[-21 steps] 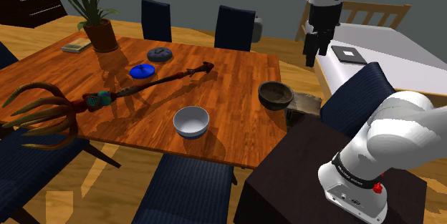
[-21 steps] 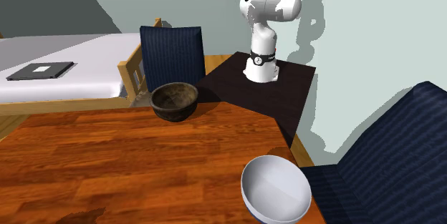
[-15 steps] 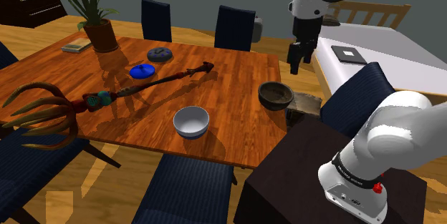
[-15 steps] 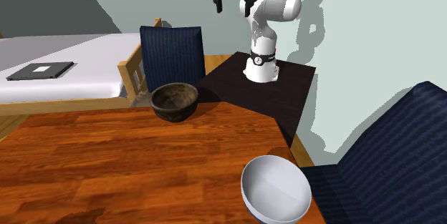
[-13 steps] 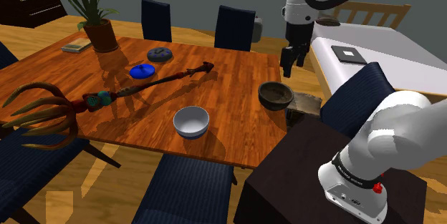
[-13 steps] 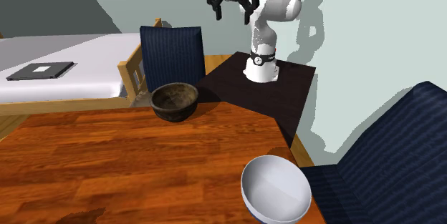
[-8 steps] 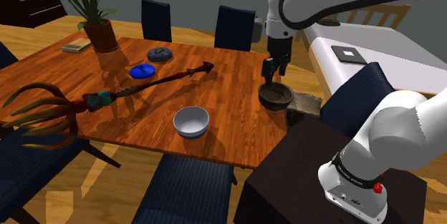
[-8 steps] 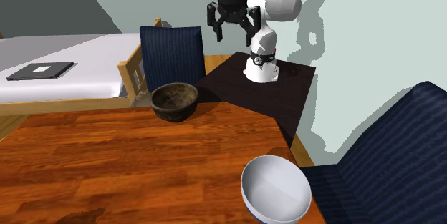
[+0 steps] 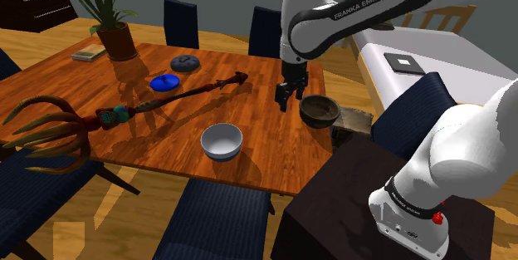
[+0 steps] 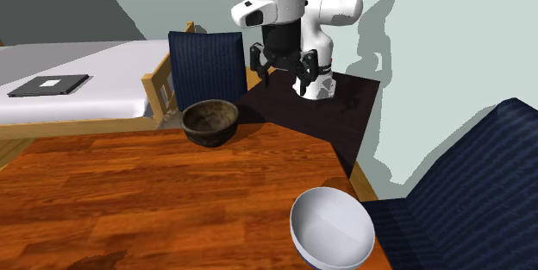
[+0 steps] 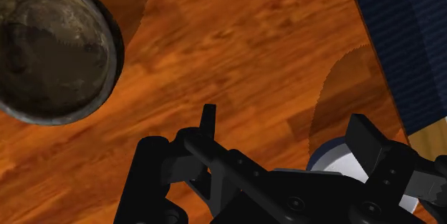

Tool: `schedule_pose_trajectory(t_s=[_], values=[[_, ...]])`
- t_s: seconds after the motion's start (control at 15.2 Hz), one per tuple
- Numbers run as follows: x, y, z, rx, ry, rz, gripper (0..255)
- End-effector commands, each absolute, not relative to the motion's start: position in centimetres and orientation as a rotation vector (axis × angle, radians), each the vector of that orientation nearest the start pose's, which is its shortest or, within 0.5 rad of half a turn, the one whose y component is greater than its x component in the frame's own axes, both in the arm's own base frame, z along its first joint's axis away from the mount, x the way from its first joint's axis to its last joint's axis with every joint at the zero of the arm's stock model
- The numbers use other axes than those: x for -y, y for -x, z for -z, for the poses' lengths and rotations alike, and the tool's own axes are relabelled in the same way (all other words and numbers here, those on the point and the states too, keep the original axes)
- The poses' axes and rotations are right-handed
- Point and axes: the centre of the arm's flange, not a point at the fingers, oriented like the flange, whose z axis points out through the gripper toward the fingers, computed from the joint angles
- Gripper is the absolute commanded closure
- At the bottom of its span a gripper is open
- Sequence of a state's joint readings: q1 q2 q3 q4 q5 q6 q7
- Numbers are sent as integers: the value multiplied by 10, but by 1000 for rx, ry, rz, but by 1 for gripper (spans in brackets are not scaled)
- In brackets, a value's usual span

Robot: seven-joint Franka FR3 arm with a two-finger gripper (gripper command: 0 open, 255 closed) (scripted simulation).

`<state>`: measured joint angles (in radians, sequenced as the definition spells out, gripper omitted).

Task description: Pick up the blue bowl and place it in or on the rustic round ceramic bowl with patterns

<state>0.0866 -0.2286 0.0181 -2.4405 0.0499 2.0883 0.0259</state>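
A pale bluish-white bowl (image 9: 222,140) stands near the table's front edge, also in the second exterior view (image 10: 332,228). The dark, rough round bowl (image 9: 319,110) (image 10: 209,122) sits by the table edge closest to the stand. My gripper (image 9: 286,100) (image 10: 283,70) hangs open above the wood, just beside the dark bowl on the shoulder view's left, holding nothing. In the wrist view the dark bowl (image 11: 50,47) lies off to one side of the open gripper (image 11: 286,133), and part of the pale bowl (image 11: 337,165) peeks out behind the fingers.
On the wooden table (image 9: 266,146) lie a long carved staff (image 9: 124,113), a blue disc (image 9: 166,81) and a dark dish (image 9: 185,63). A potted plant (image 9: 112,17) and a book (image 9: 88,53) stand at the far corner. Dark blue chairs (image 9: 220,217) ring the table; a bed (image 9: 465,67) lies behind.
The arm has swung down from high over the bed toward the table, ending low beside the dark bowl. The fingers stayed open. Both bowls are unmoved.
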Motion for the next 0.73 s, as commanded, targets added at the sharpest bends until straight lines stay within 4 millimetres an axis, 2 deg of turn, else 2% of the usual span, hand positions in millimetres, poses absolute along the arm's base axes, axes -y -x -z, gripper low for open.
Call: schedule_pose_trajectory(t_s=[0.0,0.66], values=[[-58,-454,-359,86,3097,-178,0],[-110,-535,-279,127,3060,-109,0]])
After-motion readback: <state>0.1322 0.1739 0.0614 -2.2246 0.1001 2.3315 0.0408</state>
